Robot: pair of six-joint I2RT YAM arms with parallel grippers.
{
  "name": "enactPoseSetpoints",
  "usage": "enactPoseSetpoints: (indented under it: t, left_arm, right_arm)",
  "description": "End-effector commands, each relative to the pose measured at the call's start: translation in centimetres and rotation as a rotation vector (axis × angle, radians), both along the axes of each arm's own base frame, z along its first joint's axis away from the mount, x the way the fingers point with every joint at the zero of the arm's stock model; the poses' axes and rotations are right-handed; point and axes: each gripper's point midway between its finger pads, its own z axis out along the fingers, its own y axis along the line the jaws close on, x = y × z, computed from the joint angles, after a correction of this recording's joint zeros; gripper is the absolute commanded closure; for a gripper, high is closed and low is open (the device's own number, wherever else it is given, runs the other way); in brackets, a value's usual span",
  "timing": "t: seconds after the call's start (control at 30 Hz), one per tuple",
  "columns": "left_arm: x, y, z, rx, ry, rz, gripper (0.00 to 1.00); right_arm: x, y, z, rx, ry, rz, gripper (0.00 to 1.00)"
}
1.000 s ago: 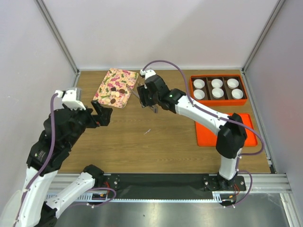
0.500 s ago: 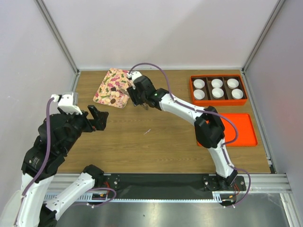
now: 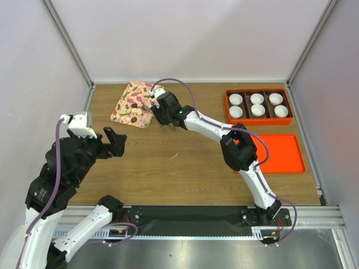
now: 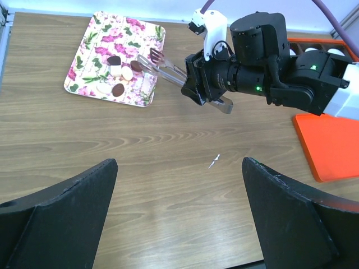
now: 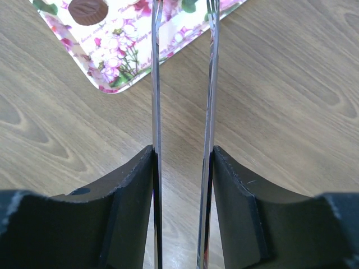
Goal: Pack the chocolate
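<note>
Several pieces of chocolate (image 4: 118,89) lie among pale sweets on a floral tray (image 3: 126,112) at the back left. One brown piece (image 5: 87,10) shows at the top of the right wrist view. My right gripper (image 5: 182,151) is shut on a pair of metal tongs (image 5: 155,84), one arm pressed against each finger. The tongs (image 4: 162,66) reach over the tray's near right edge, and their tips hold nothing that I can see. My left gripper (image 4: 179,168) hangs open over bare wood at the left, well short of the tray.
An orange box (image 3: 227,106) with several white paper cups (image 3: 257,98) stands at the back right. Its flat orange lid (image 3: 286,159) lies in front of it. A tiny white scrap (image 4: 213,161) rests on the wood mid-table. Metal posts frame the walls.
My right arm has swung left, bringing the tongs over the tray edge, and its fingers have squeezed the tongs narrower. The left arm has drifted slightly left and lower.
</note>
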Motion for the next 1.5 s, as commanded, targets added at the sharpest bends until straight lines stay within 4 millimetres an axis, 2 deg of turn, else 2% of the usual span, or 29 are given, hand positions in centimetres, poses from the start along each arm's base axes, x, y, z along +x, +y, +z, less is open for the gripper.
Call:
enactPoseSetpoints:
  t: [0.0,0.4,0.93,1.1,1.27,1.47]
  left_arm:
    - [0.5,0.3,0.1,0.021,-0.019,0.016,0.00]
    - [0.8,0.2,0.1,0.026,-0.020,0.020,0.00]
    - [1.4,-0.2,0.2,0.020,-0.020,0.012,0.00]
    - [1.5,-0.2,-0.1,0.024,-0.015,0.014,0.00]
    - [1.6,-0.3,-0.2,0.021,-0.014,0.015,0.00]
    - [1.7,-0.6,-0.1,0.007,-0.015,0.006,0.00]
  right_arm:
    - [1.0,1.9,2.4,0.061,-0.070,0.029,0.52]
    - [1.6,2.2,-0.3,0.043,-0.035,0.026,0.52]
    - [2.3,3.4,-1.0,0.075,-0.023,0.043,0.55]
    - [2.4,3.3,-1.2,0.069,-0.023,0.035,0.60]
    - [2.7,2.6,0.2,0.071,-0.038,0.019,0.63]
    - [2.8,2.2,5.2,0.132,-0.086,0.015,0.64]
